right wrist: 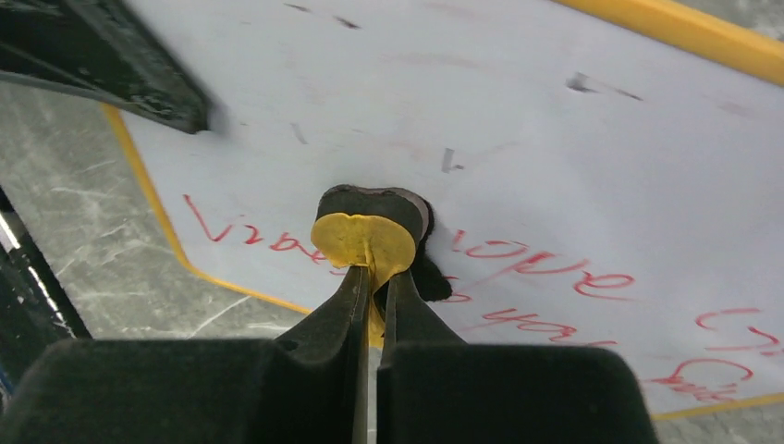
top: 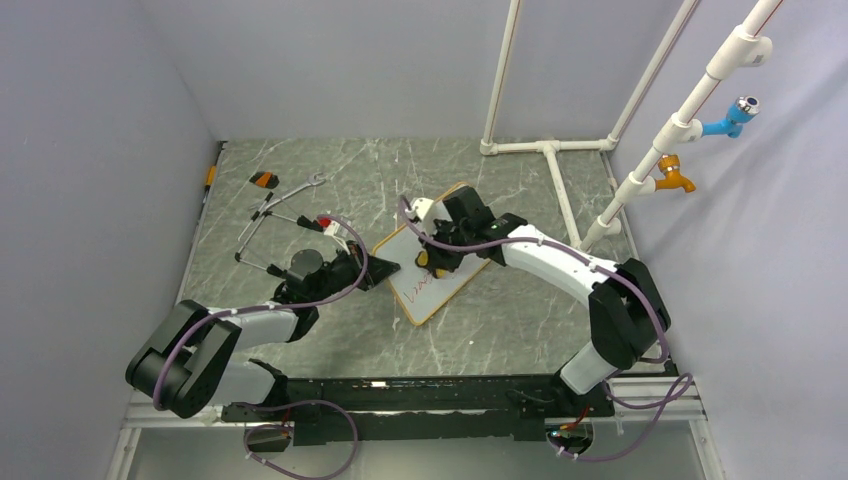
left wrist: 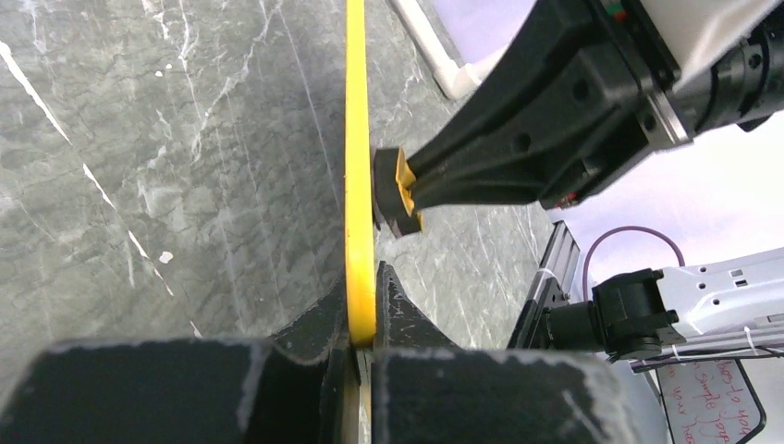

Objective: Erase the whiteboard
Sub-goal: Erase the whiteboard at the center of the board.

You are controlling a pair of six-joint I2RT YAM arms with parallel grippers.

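The whiteboard (top: 432,288) was held up askew above the centre of the marbled tabletop (top: 520,320), one short side toward each arm. The left end effector (left wrist: 362,310) was fully closed on the board's yellow frame at the left edge, the rim pinched between its fingers. This was most likely meant to hold the board up off the table and keep it steady for wiping. The right end effector (right wrist: 373,282) was closed tight on a small eraser (right wrist: 365,236), yellow on top with a dark pad beneath. It held the eraser from above, so the pad sat face-down against the white surface. The pad rested at the upper edge of the red handwriting (right wrist: 545,268), which crossed the lower part of the right wrist view. The surface above looked mostly bare, with faint grey marks, so the job seemed only partly done.
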